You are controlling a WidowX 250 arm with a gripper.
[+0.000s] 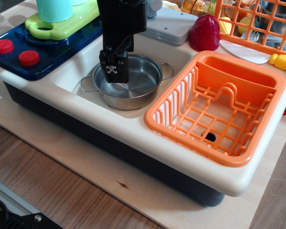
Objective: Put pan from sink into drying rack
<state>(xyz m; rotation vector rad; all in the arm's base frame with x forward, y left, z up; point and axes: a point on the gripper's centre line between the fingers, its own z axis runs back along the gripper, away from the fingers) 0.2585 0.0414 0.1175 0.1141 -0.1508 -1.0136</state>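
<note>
My gripper (115,70) hangs down into the sink (71,71), its black body coming in from the top of the view. The tip sits over the far-left part of the pan (133,86), right at the rim, and seems to straddle the pan's wall. From this angle I cannot tell whether my fingers are clamped on the rim or only set around it, so how wide they stand is unclear.

The pan lies upright in the sink, shiny and empty, with one wire handle pointing left and the other pointing right toward the drying rack (219,109). The rack sits just to the right of the sink in the same white counter unit, with a solid inner compartment along its far side and an open slatted floor nearer.

To the far left there is a dark blue stove panel (19,43) with two red knobs (28,57), and a green tray (66,24) behind it. A dark red dome-shaped object (205,32) stands beyond the sink, beside a taller orange grid crate (248,19) at the far right.
</note>
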